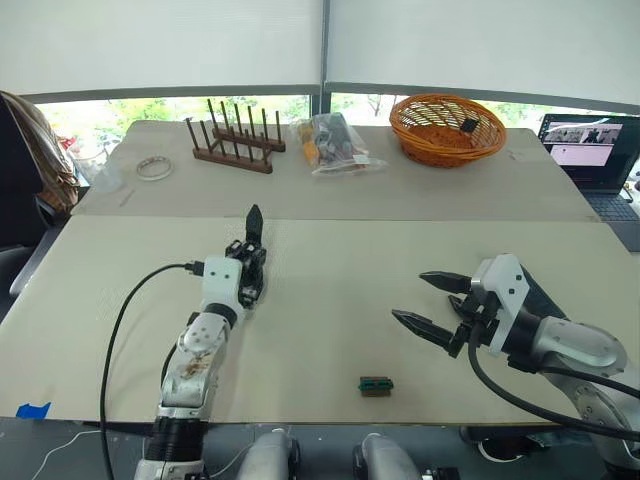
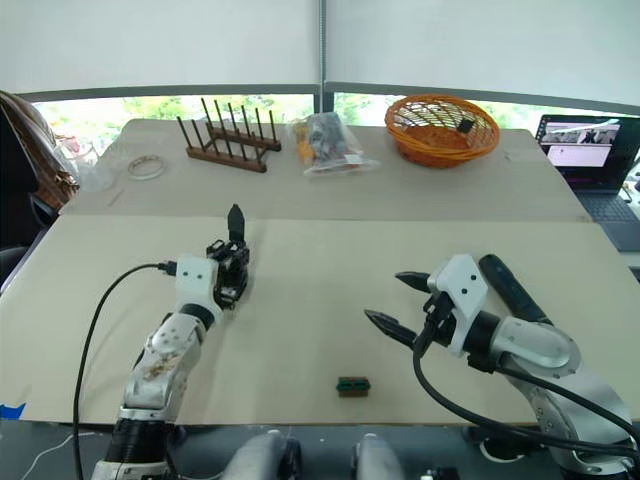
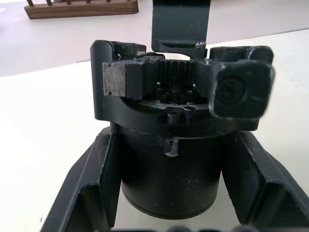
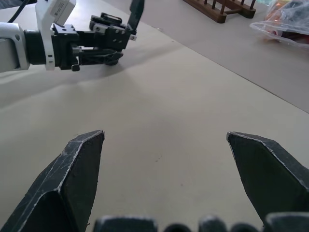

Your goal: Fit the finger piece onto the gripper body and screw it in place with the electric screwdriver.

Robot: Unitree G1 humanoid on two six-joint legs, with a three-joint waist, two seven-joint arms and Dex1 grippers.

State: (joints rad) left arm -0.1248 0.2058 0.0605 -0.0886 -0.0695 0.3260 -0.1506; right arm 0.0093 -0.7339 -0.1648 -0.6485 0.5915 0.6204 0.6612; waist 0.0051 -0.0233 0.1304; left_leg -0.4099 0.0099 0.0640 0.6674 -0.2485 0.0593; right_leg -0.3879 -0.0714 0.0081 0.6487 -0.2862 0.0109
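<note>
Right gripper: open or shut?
Open. The right gripper has its two fingers spread wide over bare table, with nothing between them.

White wrists (black cables), black claws.

- Table (image 1: 330,330): pale beige, plain, with a bright blue tape scrap (image 1: 33,410) on its near left edge.
- Gripper body (image 1: 250,262): black all over, matte.
- Left gripper (image 3: 164,193): black fingers on a white wrist; the forearm is grey metal with rusty-brown speckles.
- Right gripper (image 1: 428,303): black fingers with scuffed pale edges, white wrist, silver-grey arm.
- Small block (image 1: 376,386) at the near middle: green and black.
- Basket (image 1: 446,128) at the far right: orange wicker.
- Rack (image 1: 233,146) at the far left: dark brown wood.
- Plastic bag (image 1: 333,145) at the far middle: clear, with orange and dark contents.
</note>
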